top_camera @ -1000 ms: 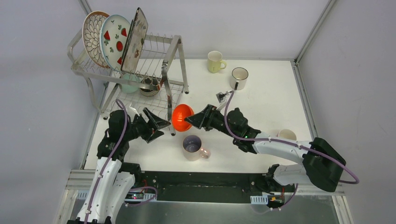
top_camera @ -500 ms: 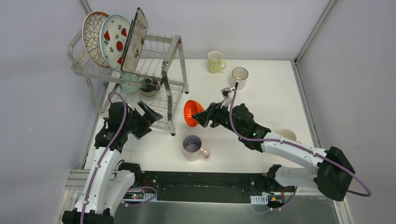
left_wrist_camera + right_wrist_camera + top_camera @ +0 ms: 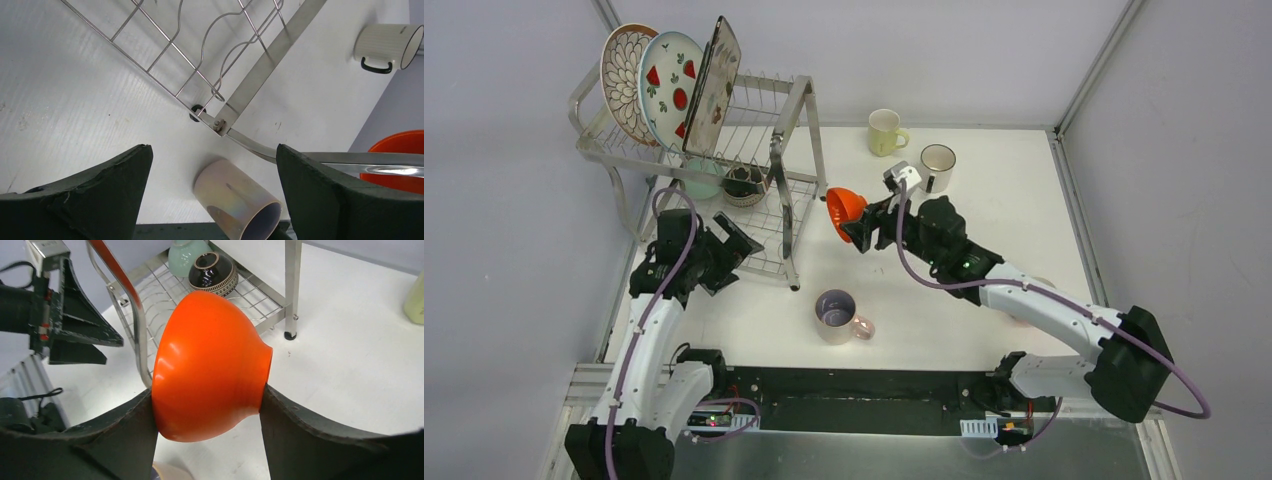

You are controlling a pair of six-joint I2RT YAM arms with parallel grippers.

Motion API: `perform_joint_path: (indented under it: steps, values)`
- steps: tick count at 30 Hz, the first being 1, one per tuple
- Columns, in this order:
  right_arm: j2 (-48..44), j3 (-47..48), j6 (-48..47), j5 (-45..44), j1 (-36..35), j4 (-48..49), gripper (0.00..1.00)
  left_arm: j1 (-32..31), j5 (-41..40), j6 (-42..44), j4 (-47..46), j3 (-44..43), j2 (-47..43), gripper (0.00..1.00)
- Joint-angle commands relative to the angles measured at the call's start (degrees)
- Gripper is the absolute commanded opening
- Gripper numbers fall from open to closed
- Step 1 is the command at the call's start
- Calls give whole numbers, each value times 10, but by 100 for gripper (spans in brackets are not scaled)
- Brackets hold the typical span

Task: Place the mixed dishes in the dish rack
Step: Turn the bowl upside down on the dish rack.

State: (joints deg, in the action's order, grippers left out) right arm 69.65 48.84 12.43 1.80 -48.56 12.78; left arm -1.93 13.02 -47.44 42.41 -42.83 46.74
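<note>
Clearly the matter now turns on how the orange bowl (image 3: 845, 207) sits relative to the lower tier of the dish rack (image 3: 792, 112). The right gripper (image 3: 857, 223) carries the bowl above the table, its two fingers pressed against the bowl's rim and foot. The bowl is tipped on its side, so its axis runs roughly level rather than upright. In the top view the mouth faces left and slightly down and the foot points back toward the wrist.

From the claw, the rack lies to the left. The bowl hangs just beside the rack's right-hand end frame, outside the wires and not touching them as far as I can tell. The right wrist view shows a mint bowl (image 3: 186, 257) and a brown bowl (image 3: 213, 272) side by side at the far part of the lower shelf, with bare wires nearer the robot.

I judge that the next move is to carry the bowl leftward, past the end frame, onto those bare wires.

The left gripper (image 3: 729, 240) is spread wide and holds nothing, hovering by the front edge of the lower shelf. A lilac mug (image 3: 235, 200) stands on the table close by.
</note>
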Motion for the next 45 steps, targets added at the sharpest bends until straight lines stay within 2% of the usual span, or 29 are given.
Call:
perform_joint_path:
  steps: [1,6,15,22,32,45]
  values:
    - [25,46,-99,10,4,21,53,53,90,-5,-43,5,3,99]
    - [62,65,-162,26,6,28,52,121,173,-6,-64,18,10,97]
    - [117,71,-317,68,6,83,52,166,249,-27,-86,40,30,94]
    - [162,99,-432,104,6,91,52,168,263,-71,-88,47,14,90]
    - [233,144,-522,112,12,115,52,168,271,-93,-87,64,-7,88]
    - [336,210,-615,180,33,119,48,167,301,-100,-85,58,16,87]
